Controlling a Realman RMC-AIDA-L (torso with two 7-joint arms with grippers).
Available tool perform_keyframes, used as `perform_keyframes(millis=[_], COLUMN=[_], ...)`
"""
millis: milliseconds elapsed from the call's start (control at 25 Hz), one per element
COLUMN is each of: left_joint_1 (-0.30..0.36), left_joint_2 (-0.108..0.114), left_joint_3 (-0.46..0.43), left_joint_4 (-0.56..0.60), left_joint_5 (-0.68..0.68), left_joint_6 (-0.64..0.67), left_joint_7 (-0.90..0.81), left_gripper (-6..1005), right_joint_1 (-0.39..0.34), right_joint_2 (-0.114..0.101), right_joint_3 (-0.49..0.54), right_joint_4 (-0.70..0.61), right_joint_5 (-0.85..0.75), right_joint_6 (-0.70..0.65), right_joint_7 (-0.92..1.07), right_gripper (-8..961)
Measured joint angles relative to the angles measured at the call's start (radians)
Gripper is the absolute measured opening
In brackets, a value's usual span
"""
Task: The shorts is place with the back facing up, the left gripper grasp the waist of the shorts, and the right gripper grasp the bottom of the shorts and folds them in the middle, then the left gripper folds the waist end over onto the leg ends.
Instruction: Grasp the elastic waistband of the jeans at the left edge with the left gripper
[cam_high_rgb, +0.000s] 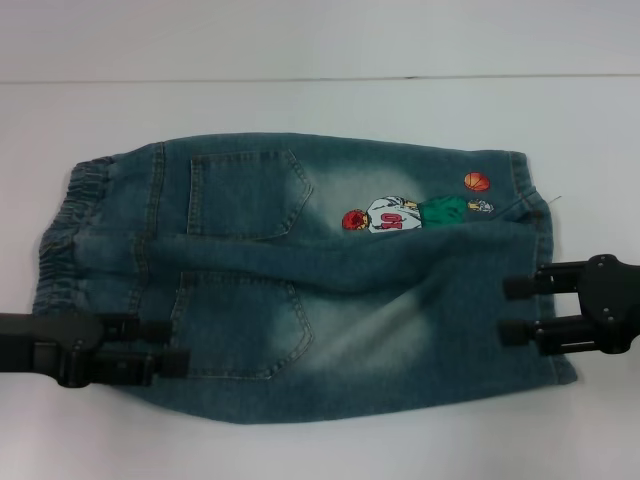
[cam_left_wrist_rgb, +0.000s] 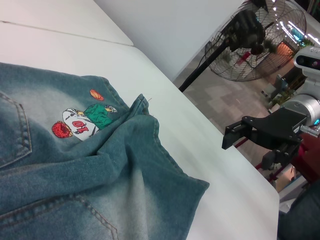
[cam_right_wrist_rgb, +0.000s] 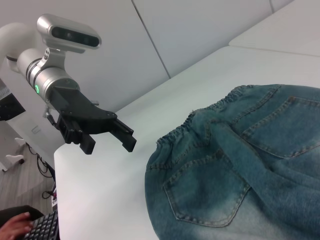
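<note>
A: So, where are the shorts (cam_high_rgb: 300, 280) now?

B: They lie flat on the white table (cam_high_rgb: 320, 40), pockets up, the waist of the shorts (cam_high_rgb: 70, 235) toward the robot's left, the bottom of the shorts (cam_high_rgb: 540, 290) toward its right.

A: And the hands?

B: Both have fingers apart and hold nothing. The left gripper (cam_high_rgb: 165, 345) is at the near waist corner, the right gripper (cam_high_rgb: 518, 310) at the hem.

A: What can go wrong?

B: I think the wrinkled leg cloth can slip, or one finger catches only one layer, and then the fold becomes crooked.
</note>
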Motion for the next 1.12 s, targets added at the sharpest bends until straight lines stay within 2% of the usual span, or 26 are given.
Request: perform_keyframes(millis=[280,400,480,640,800,840,1120], left_joint_1=[-0.002,-0.007,-0.019,-0.067,-0.133,-0.165,-0.230], left_joint_2=[0.002,0.006,0.024,0.080,0.119,0.128,0.132], left_joint_3=[-0.003,-0.012,-0.020,-0.035,-0.071,-0.074,-0.068], left_joint_4=[0.000,0.005,0.007,0.009,0.007,-0.002,-0.049], left_joint_5=[0.000,-0.001,0.007,0.068,0.215,0.297,0.482], left_joint_6=[-0.002,-0.010,-0.017,-0.038,-0.085,-0.124,-0.225], left_joint_7=[-0.005,-0.057,-0.137,-0.321,-0.486,-0.551,-0.701], left_gripper=[825,825,825,826,826,826,826], right_joint_1=[0.003,0.007,0.009,0.011,0.014,0.015,0.018], right_joint_2=[0.000,0.000,0.000,0.000,0.000,0.000,0.008], right_joint_3=[0.001,0.001,0.000,0.002,0.003,0.001,-0.001], right_joint_4=[-0.004,-0.003,-0.002,-0.003,0.001,0.001,0.003], right_joint_5=[0.000,0.000,0.000,0.000,0.000,0.000,-0.004], right_joint_6=[0.000,0.001,0.001,0.003,0.009,0.010,0.017], right_joint_7=[0.000,0.000,0.000,0.000,-0.001,-0.001,-0.010], right_gripper=[757,758,757,756,758,758,757])
